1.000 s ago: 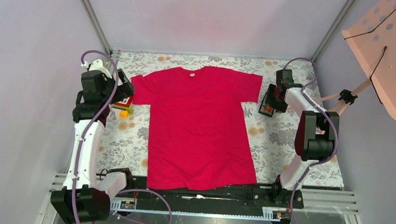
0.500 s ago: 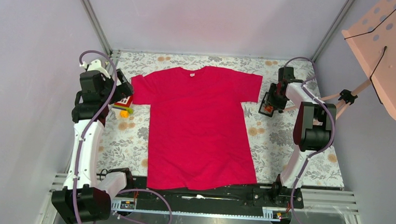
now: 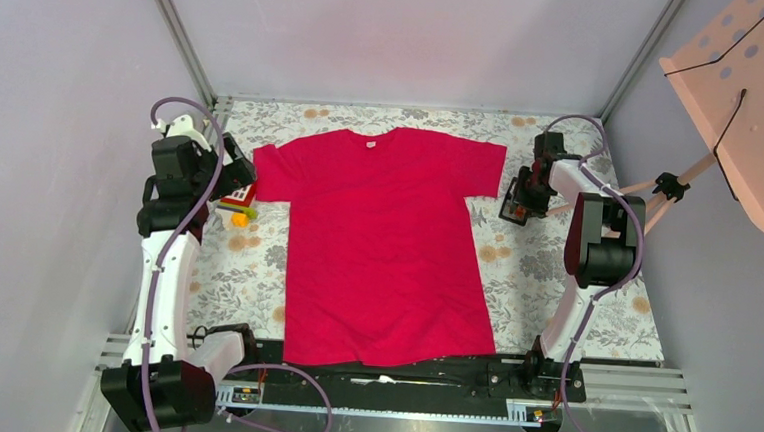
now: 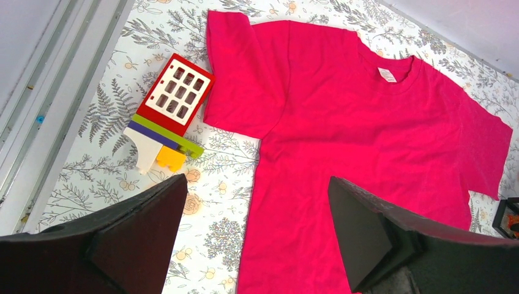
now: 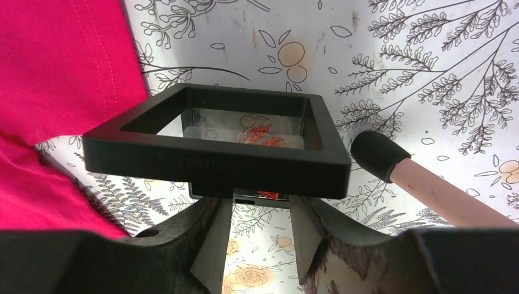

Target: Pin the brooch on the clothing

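Note:
The clothing, a red T-shirt (image 3: pixel 386 246), lies flat on the floral cloth with its neck label at the far end; it also fills the left wrist view (image 4: pixel 367 141). The brooch (image 5: pixel 260 135) shows as orange bits inside a black square case (image 5: pixel 214 162) beside the shirt's right sleeve (image 5: pixel 55 61). My right gripper (image 5: pixel 262 205) is down at the case (image 3: pixel 515 206), jaws part-closed, fingertips hidden under its front edge. My left gripper (image 4: pixel 257 180) hangs open above the shirt's left side, holding nothing.
A toy block build with a red window piece (image 4: pixel 180 95) lies by the left sleeve. A pink rod with a black cap (image 5: pixel 379 156) rests right of the case. A pink perforated stand (image 3: pixel 746 98) leans in at the right.
The right gripper's jaws have narrowed at the case and the right arm has shifted slightly. The left arm and the shirt have not moved.

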### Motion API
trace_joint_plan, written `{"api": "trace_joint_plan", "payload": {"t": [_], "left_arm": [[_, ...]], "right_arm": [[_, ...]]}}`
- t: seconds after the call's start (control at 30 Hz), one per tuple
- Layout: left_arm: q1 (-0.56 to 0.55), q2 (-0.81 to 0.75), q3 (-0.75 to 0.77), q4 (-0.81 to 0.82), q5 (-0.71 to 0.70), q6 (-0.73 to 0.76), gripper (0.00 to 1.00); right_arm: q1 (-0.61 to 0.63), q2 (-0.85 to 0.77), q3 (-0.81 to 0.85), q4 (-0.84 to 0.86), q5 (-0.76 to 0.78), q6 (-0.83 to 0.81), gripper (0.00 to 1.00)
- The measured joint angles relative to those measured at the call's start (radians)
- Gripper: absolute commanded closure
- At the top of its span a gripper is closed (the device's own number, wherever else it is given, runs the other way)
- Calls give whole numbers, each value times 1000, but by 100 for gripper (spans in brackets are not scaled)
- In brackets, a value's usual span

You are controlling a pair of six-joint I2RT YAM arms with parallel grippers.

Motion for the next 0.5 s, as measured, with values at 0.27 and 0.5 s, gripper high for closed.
{"api": "trace_joint_plan", "payload": {"t": [0.27,0.5], "left_arm": [[11,0,0,0,16,-6,7],[21,0,0,0,23,-8,7]], "right_arm": [[0,3,1,-7,-5,-8,61],[0,3,1,-8,-27,-15,67]]}}
